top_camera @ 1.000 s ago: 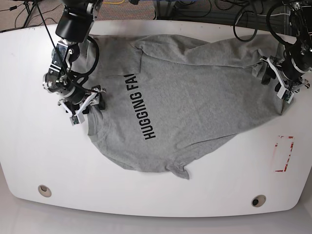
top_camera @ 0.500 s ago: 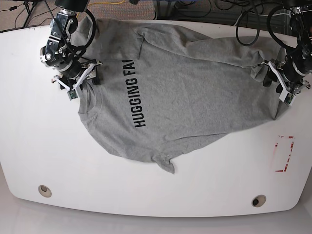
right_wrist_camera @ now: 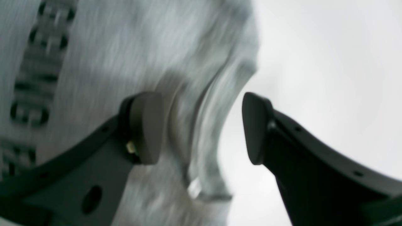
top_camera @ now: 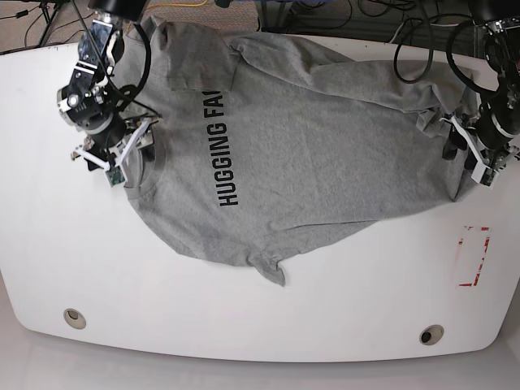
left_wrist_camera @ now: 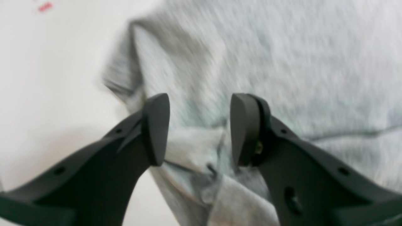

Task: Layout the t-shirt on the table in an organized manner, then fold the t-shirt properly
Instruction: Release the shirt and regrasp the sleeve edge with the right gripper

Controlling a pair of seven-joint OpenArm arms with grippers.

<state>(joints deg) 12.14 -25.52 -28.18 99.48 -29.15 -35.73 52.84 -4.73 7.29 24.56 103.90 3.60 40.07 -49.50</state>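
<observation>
- The t-shirt (top_camera: 317,154) lies spread across the far half of the table (top_camera: 244,325), lettering up, one sleeve pointing near.
- The left gripper (left_wrist_camera: 198,128) is at the shirt's right edge; jaws apart with bunched fabric between them, though contact is unclear.
- The right gripper (right_wrist_camera: 201,128) is at the collar edge on the left; jaws apart, straddling the blurred fabric edge.

Two black arms, looped black cables, white pincer (top_camera: 122,158) brackets, matte dark curved fingers (left_wrist_camera: 155,128)
</observation>
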